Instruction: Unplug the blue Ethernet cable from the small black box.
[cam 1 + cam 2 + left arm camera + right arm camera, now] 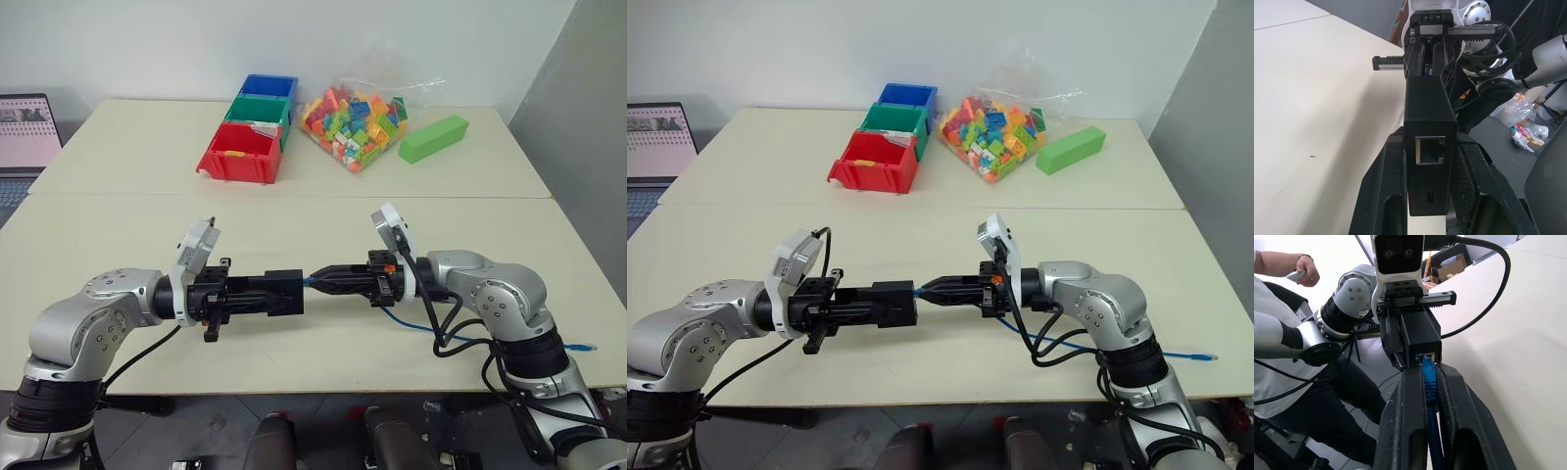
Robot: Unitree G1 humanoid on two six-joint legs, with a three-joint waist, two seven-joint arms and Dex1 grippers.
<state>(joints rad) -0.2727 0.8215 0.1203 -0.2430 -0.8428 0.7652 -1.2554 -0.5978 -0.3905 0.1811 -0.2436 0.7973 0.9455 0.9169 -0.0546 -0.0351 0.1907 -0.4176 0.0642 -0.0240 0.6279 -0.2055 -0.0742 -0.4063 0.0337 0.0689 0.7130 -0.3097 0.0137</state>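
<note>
While the left tool (279,293) clamps the small black box (284,292), the right tool (318,280) pinches the blue Ethernet cable (1430,382).

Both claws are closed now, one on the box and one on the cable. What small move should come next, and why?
Probably the right claw should let go of the cable. It is shut on the blue Ethernet cable just behind the plug, which already sits in the small black box; the left claw holds that box above the table.

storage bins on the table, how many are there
3, in a row at the table's far side: red bin nearest, green bin behind it, blue bin farthest.
</note>
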